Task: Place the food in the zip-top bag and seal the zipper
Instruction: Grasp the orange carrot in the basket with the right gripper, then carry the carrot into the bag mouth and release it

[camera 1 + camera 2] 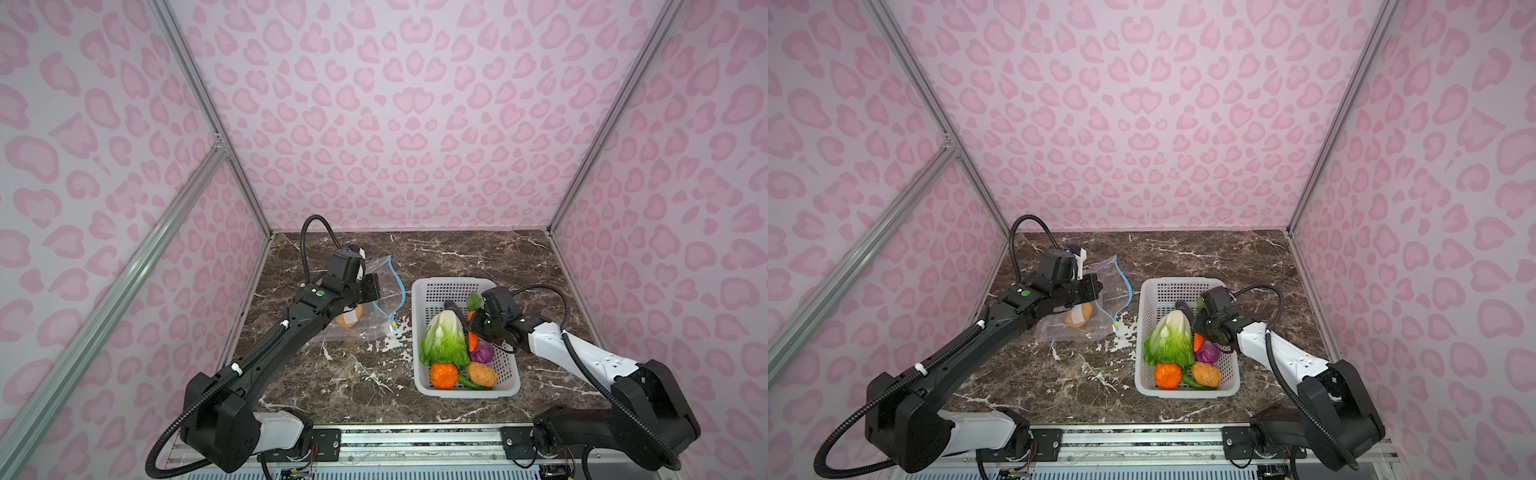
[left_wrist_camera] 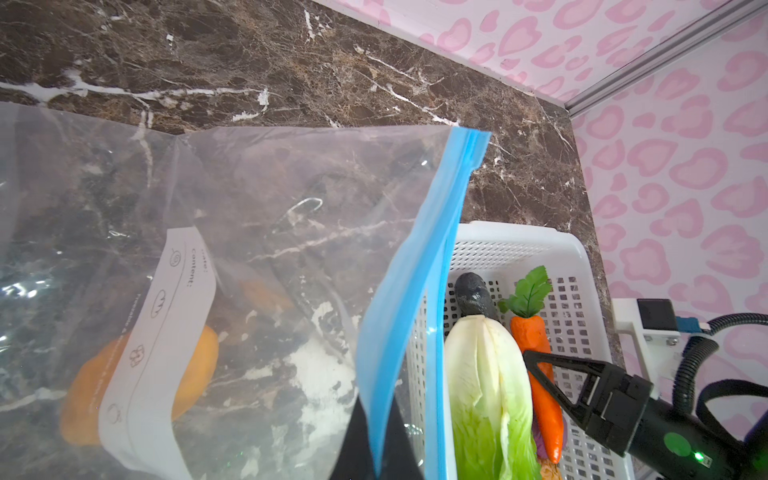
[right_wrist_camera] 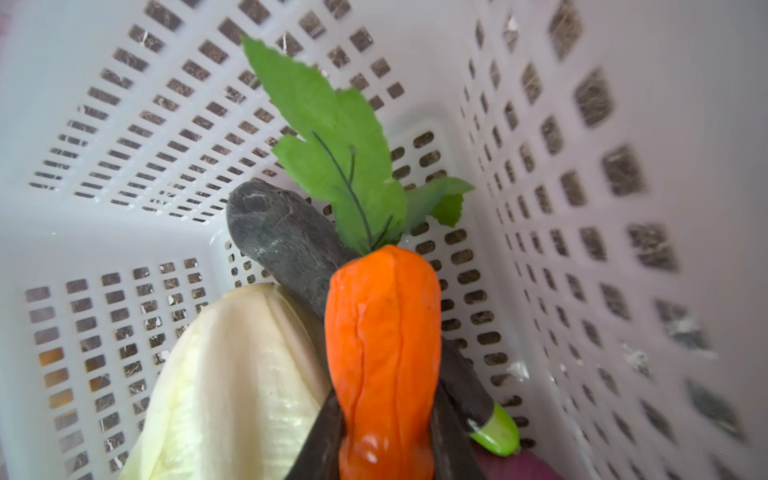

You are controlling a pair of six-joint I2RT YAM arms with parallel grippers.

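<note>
1. Here, the carrot (image 3: 384, 332) is inside the white basket (image 1: 453, 281). Its long axis runs along the basket's length, with the leafy green top toward the far wall and the orange tip toward the near edge.
2. My right gripper (image 3: 384, 403) is down in the basket, its jaws pressing on either side of the carrot's lower body and pinching it. I cannot tell whether the carrot is clear of the basket floor.
3. The dark cucumber (image 3: 282, 241) slants beneath the carrot and touches it. The cabbage (image 1: 444, 340) lies just beside them, white stem end far and green leaves near.
4. Toward the basket's near end are the purple onion (image 1: 482, 352), the orange round fruit (image 1: 444, 375), a brown potato (image 1: 482, 374) and a green piece (image 1: 469, 381).
5. The zip-top bag (image 1: 386, 291) is on the marble worktop (image 1: 353, 382), left of the basket. Its zipper (image 1: 400, 286) faces the basket and runs far to near. The mouth gapes, and the slider (image 1: 392, 325) sits at the near, yellow-marked end.
6. My left gripper (image 2: 376, 453) holds the bag's far part raised, its jaws pressed together on the plastic at the blue strip.
7. An orange-yellow potato (image 2: 83, 395) lies inside the bag, partly behind the white label (image 2: 162, 332).
8. The label reads "content:". A shorter word beside it is too faint to read, and small line drawings run along the label.
</note>
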